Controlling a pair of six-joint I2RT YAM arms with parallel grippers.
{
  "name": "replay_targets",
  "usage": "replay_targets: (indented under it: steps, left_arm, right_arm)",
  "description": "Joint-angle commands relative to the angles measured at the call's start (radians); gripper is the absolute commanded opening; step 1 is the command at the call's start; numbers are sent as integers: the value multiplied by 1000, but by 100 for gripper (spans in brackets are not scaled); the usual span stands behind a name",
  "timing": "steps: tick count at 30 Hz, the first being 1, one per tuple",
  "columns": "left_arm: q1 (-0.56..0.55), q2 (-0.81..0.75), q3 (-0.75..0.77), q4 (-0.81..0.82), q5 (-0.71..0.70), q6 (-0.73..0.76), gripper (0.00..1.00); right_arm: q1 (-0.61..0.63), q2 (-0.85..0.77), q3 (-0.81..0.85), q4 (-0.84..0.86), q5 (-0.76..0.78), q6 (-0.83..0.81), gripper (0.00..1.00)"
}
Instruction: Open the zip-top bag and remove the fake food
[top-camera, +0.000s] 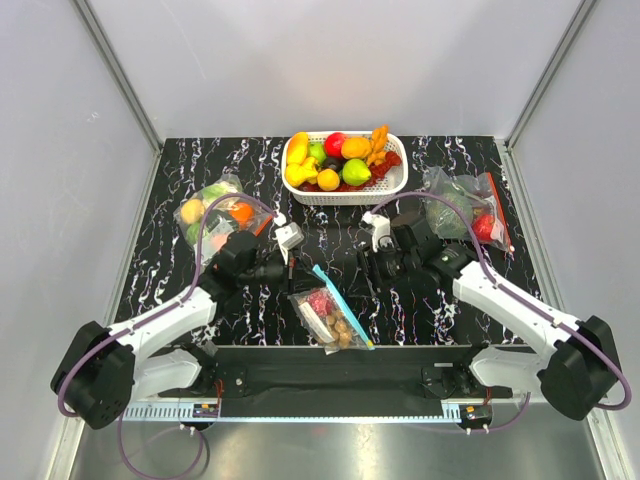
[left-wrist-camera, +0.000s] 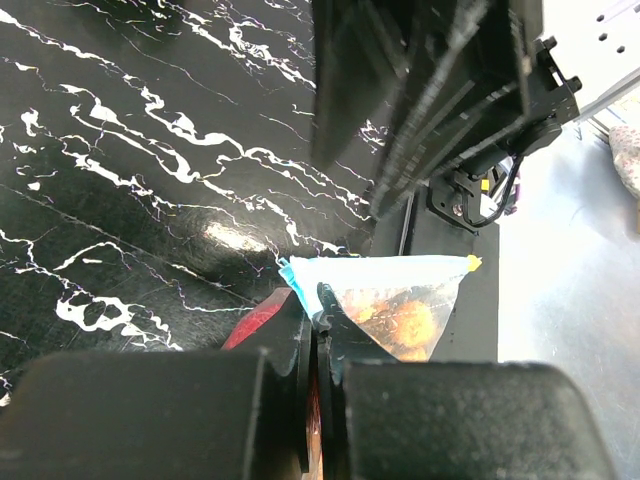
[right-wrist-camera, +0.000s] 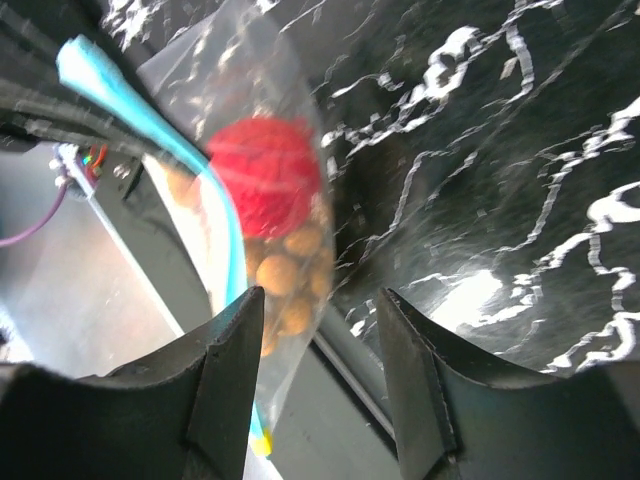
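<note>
A small clear crinkly zip-top bag (top-camera: 330, 315) with a teal-blue zip strip (top-camera: 343, 308) hangs from the left gripper above the black white-veined marbled table (top-camera: 450, 160), low in the centre of the overhead view, just above the black mounting bar at the near edge. Inside it sit a glossy red round fruit (top-camera: 322, 302) and a bunch of small tan-brown balls (top-camera: 339, 326).

The left gripper (top-camera: 292, 278) reaches in from the lower left. In its wrist view its black fingers (left-wrist-camera: 330, 320) are pressed together at the bottom centre, pinching the bag's edge beside the end of the zip strip.

The right gripper (top-camera: 362, 272) comes from the lower right and stops just right of the bag's upper end. Its wrist view shows its fingers (right-wrist-camera: 235, 360) spread apart at the bottom of the frame. The bag's lower edge hangs by the left finger, possibly brushing it, though the blur leaves that unclear. There the red fruit (right-wrist-camera: 265, 185) is above the tan balls (right-wrist-camera: 285, 275).

At the top centre stands a white plastic basket (top-camera: 400, 180) of mixed coloured fruit. Two more clear bags of fruit lie at the upper left (top-camera: 215, 210) and upper right (top-camera: 465, 205), well apart from the grippers.
</note>
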Motion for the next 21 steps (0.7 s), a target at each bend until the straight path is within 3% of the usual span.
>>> replay_targets:
  steps: [1, 21]
  left_arm:
    - [7, 4, 52, 67, 41, -7, 0]
    - [11, 11, 57, 64, 42, -13, 0]
  right_arm:
    - [15, -50, -27, 54, -85, 22, 56]
    - [80, -20, -85, 152, -123, 72, 56]
